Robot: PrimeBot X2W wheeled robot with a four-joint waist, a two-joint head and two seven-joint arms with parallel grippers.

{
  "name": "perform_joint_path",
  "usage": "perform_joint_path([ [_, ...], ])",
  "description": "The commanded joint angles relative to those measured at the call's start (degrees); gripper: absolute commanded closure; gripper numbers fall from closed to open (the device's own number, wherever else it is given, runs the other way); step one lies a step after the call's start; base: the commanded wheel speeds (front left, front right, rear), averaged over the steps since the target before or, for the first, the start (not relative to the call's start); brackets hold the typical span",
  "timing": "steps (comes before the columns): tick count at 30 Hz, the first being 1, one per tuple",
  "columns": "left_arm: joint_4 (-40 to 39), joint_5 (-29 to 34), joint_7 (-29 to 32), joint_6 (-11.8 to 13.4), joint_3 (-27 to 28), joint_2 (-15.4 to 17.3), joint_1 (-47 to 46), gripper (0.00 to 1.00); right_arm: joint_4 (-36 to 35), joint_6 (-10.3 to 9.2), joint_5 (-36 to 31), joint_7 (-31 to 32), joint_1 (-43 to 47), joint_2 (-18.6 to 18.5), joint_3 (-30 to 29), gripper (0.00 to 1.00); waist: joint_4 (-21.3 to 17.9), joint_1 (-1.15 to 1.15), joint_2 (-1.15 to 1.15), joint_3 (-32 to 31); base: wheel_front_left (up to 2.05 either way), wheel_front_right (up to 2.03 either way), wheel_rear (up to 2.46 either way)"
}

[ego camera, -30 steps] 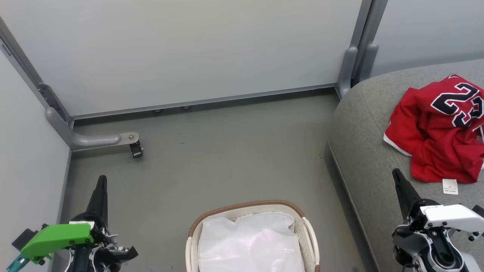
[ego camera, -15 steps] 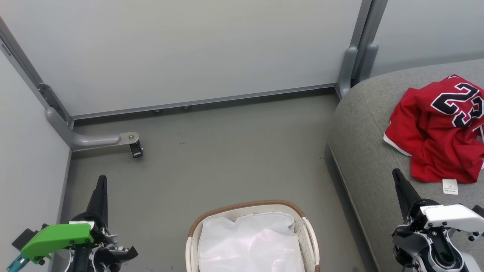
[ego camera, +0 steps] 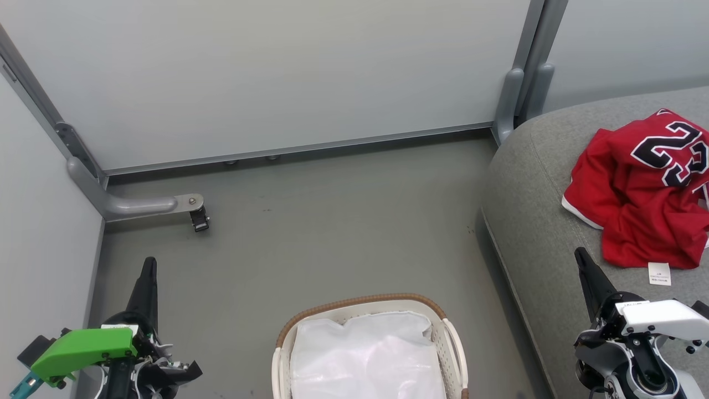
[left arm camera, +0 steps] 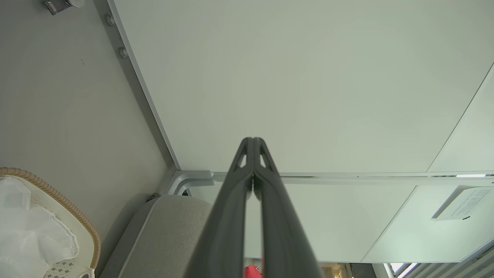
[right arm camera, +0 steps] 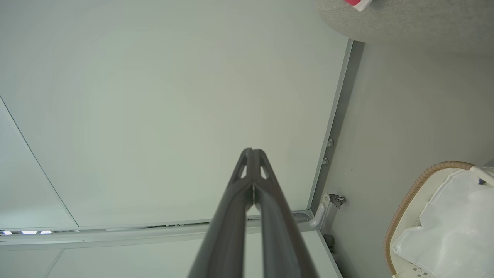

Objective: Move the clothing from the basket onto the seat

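Lower left of the head view: left gripper (ego camera: 148, 263), long dark fingers pressed flat together into one point, aimed up the frame with a slight lean to the right, above the green housing (ego camera: 83, 349) at the wrist. Nothing between the fingers. Below them, bare grey floor (ego camera: 310, 244).

Lower right: right gripper (ego camera: 580, 254), fingers likewise closed tip to tip and holding nothing, tilted toward upper left from the white housing (ego camera: 662, 317). Tip over the front edge of the seat (ego camera: 532, 221), just short of the clothing and not touching it.

At the right edge, above mid-height: the clothing (ego camera: 637, 188), a crumpled red heap on the seat, black "23" showing at the top, a white label (ego camera: 659, 273) at its lower hem.

Bottom centre: the basket (ego camera: 354, 302) on the floor, between the two arms and apart from both, with just the white liner sheet (ego camera: 365, 354) visible inside.

Both wrist views: closed fingers meeting at mid-frame, pointed at the pale wall panel (left arm camera: 308, 77). At the very bottom of the left wrist view, between the fingers, a red sliver, probably the clothing, though too little of it visible to be sure.
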Motion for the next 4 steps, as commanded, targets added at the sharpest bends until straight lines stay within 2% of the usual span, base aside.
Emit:
perform_joint_path([
  [1, -0.17, -0.21, 0.23, -0.24, 0.12, 0.40, -0.74, 1.00, -0.16, -0.01, 0.20, 0.14, 0.55, -0.34, -0.09, 1.00, 0.00, 0.00, 0.21, 0.00, 0.00, 0.00, 0.00],
  [4, -0.17, -0.21, 0.23, -0.24, 0.11, 0.40, -0.74, 1.00, -0.16, -0.01, 0.21, 0.14, 0.55, -0.34, -0.09, 1.00, 0.00, 0.00, 0.21, 0.00, 0.00, 0.00, 0.00],
])
